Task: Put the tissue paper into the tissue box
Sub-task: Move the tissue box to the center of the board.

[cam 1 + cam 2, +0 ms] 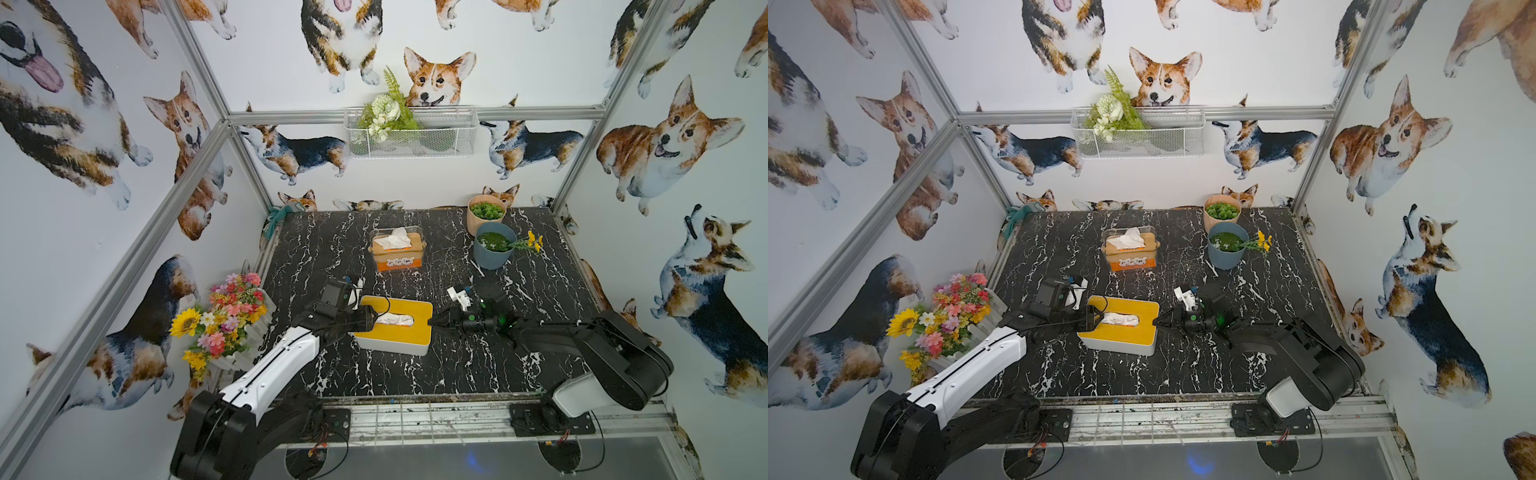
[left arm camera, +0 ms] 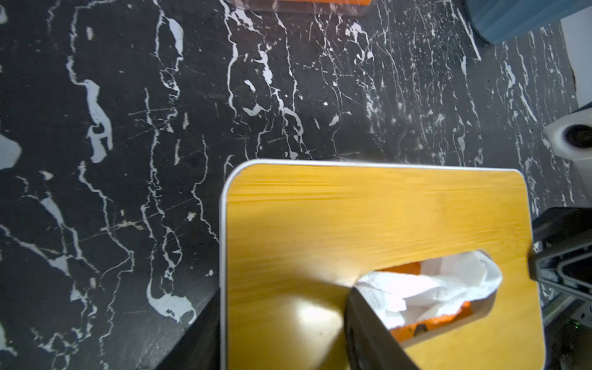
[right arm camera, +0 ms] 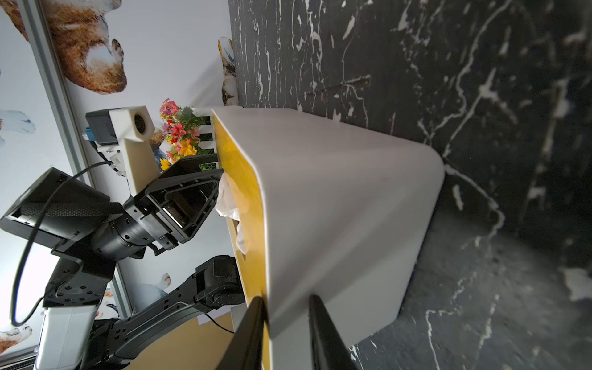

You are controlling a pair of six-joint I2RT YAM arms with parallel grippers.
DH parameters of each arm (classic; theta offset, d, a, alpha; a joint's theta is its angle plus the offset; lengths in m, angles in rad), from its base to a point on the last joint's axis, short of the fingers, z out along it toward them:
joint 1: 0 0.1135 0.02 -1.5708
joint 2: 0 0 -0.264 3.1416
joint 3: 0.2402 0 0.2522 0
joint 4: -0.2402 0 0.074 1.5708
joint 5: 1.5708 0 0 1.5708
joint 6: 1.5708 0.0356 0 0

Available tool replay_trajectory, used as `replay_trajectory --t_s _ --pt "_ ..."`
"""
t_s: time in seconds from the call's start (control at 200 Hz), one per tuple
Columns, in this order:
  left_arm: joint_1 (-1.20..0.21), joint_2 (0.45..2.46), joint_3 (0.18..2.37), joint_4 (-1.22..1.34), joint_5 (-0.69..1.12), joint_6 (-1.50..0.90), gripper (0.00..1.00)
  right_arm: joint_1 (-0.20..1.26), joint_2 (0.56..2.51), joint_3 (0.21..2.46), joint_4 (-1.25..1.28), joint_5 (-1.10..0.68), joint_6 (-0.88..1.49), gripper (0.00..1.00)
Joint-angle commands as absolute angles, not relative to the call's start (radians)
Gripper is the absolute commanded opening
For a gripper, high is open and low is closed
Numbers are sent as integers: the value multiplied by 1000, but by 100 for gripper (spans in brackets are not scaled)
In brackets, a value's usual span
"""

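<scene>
The tissue box [image 1: 399, 338], white with a yellow wooden lid, lies mid-table in both top views [image 1: 1125, 334]. White tissue paper [image 1: 392, 319] sits crumpled in the lid's slot, over an orange pack. My left gripper [image 1: 368, 319] straddles the lid's left end. One finger stands outside the end wall, and the other finger [image 2: 368, 326] is in the slot against the tissue paper [image 2: 432, 285]. My right gripper [image 1: 433, 321] is at the box's right end. In the right wrist view its narrow jaws [image 3: 285, 301] close on the upper rim of the box [image 3: 336, 208].
A clear tissue holder [image 1: 397, 249] with an orange pack stands behind the box. A blue pot [image 1: 492, 251] and a beige pot [image 1: 485, 214] stand at the back right. A flower planter [image 1: 226, 320] is at the left edge and a wire basket [image 1: 409, 141] hangs on the back wall.
</scene>
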State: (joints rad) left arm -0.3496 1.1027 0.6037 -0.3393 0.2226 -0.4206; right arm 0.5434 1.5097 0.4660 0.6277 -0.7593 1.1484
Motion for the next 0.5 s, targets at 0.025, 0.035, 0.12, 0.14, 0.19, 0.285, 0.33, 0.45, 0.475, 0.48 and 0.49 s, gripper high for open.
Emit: replay_trajectory --t_s 0.025,0.035,0.12,0.14,0.19,0.285,0.33,0.45,0.475,0.48,0.49 --pt "-353 1104 594 -227 318 -465 54 519 1574 523 649 -755 1101 23" --pt "-353 1104 594 -222 318 -467 54 517 1579 528 646 -756 1099 22" --pt "-353 1117 598 -182 315 -480 54 500 1623 573 625 -763 1081 22" --pt "-353 1121 601 -173 315 -484 54 498 1633 584 621 -765 1078 21" --pt "-354 1135 606 -151 315 -490 54 493 1657 615 611 -773 1069 21" --pt "-353 1170 617 -95 321 -503 54 486 1707 671 585 -785 1055 21" --pt "-353 1192 628 -77 321 -506 54 482 1724 698 569 -786 1045 21" --pt "-353 1259 666 -48 323 -501 54 471 1747 754 509 -772 1009 22" --pt "-353 1273 676 -44 325 -500 54 468 1747 764 491 -766 998 23" --pt "-353 1276 678 -44 326 -500 54 467 1747 766 487 -765 996 23" --pt "-353 1282 681 -42 328 -500 54 465 1747 771 478 -762 992 23"
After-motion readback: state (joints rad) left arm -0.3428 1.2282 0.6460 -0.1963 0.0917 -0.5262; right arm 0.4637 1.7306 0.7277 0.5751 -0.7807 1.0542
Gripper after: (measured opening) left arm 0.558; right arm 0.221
